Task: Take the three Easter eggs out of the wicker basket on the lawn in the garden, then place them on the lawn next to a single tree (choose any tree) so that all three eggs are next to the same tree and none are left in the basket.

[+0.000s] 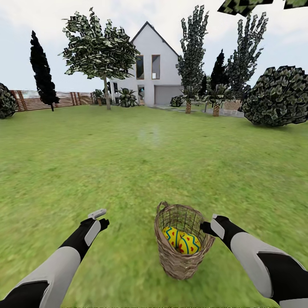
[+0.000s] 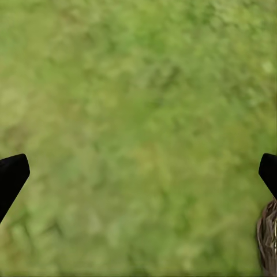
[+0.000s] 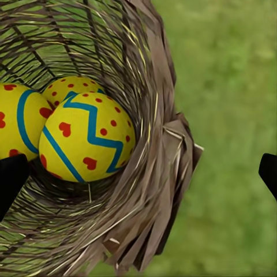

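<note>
The basket (image 1: pixel 183 241) is seen standing upright on the lawn (image 1: pixel 128 171), in front of the robot and between its two arms, nearer the right one. Three eggs (image 3: pixel 86 135) are seen lying together at the basket's bottom in the right wrist view, touching one another; two of them can be made out through the basket's mouth in the head view (image 1: pixel 182 240).

The right gripper (image 1: pixel 206 226) is held just beside the basket's rim, at its right side, above the rim's height. Its jaws are spread wide, as shown by the two dark fingertips (image 3: pixel 11 179) at opposite edges of the right wrist view, with the rim and eggs between them.

The left gripper (image 1: pixel 100 217) is held over bare grass, well apart from the basket's left side. Its jaws are also spread wide, nothing being held; a sliver of the basket's wall (image 2: pixel 268 236) is caught in the left wrist view.

A house (image 1: pixel 152 64), trees, a bush (image 1: pixel 278 96) and a fence (image 1: pixel 64 100) are seen at the lawn's far edge.
</note>
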You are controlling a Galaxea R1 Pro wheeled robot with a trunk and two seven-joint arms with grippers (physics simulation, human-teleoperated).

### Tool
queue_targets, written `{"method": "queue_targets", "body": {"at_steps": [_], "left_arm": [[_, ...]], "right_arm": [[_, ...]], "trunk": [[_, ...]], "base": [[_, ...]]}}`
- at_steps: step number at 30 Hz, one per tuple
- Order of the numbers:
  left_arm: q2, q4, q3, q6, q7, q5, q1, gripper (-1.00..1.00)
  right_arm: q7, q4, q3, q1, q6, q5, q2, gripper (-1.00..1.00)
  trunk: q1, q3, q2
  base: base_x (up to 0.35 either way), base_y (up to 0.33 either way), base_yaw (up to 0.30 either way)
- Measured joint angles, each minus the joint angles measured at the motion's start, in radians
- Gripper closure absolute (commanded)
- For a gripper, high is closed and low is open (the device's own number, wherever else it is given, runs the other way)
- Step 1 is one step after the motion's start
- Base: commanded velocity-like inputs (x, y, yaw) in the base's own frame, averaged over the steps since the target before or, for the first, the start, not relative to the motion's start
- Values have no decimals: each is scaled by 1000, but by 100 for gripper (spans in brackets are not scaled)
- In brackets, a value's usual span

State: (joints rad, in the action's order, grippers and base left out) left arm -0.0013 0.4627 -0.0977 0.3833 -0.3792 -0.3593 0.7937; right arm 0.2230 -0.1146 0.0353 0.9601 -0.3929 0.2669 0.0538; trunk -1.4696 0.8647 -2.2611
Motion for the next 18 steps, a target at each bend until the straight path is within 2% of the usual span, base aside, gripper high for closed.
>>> {"method": "queue_targets", "body": {"at_steps": [2, 18], "left_arm": [[0, 0, 0, 0, 0, 0, 0, -100], [1, 0, -2, 0, -1, 0, 0, -100]], "right_arm": [[-1, 0, 0, 0, 0, 0, 1, -100], [-9, 0, 1, 0, 5, 1, 11, -100]], "trunk": [[-8, 6, -14], [-8, 6, -14]], "base": [[0, 0, 0], [0, 0, 0]]}}
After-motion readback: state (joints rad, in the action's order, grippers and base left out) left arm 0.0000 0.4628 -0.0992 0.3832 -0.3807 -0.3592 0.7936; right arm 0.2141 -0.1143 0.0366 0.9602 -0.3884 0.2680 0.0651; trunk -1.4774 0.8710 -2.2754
